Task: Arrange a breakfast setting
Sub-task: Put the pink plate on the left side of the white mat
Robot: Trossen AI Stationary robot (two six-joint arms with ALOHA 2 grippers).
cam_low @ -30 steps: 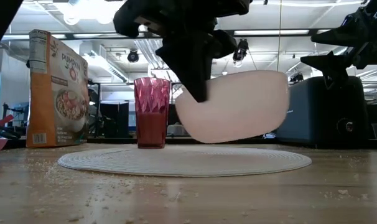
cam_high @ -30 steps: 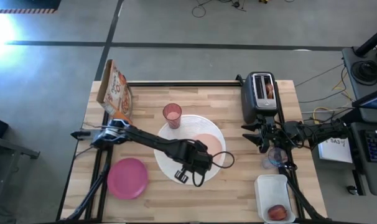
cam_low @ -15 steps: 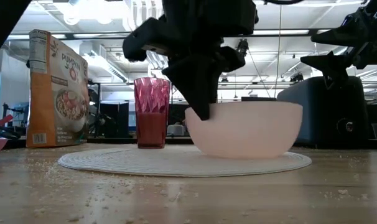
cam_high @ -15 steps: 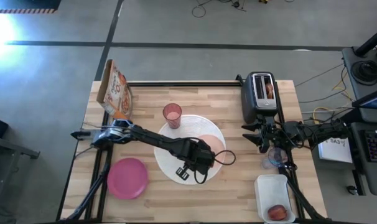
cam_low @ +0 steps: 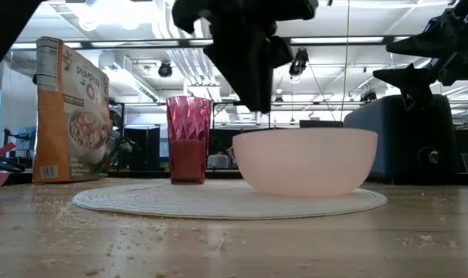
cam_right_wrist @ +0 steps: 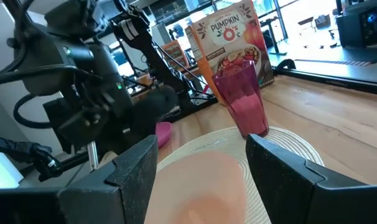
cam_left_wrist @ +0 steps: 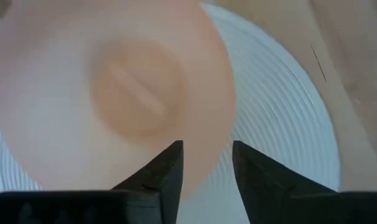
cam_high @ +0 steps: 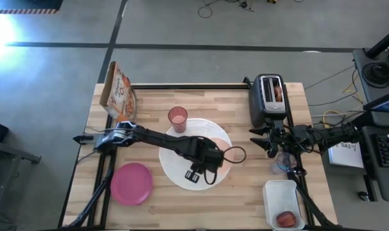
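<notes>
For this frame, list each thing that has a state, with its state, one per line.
peach bowl: upright on the plate, released
white plate: flat on the table, bowl on it
pink tumbler: upright at the plate's edge
magenta bowl: on the table, apart
toaster: bread in a slot
left gripper: open, above the bowl's rim
right gripper: open

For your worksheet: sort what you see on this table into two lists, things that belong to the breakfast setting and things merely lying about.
Belongs to the setting:
- large white plate
- peach bowl sitting on the plate
- pink tumbler at the plate's edge
- magenta bowl
- clear cup
- red fruit

Lying about:
- cereal box
- toaster
- white tub holding the fruit
</notes>
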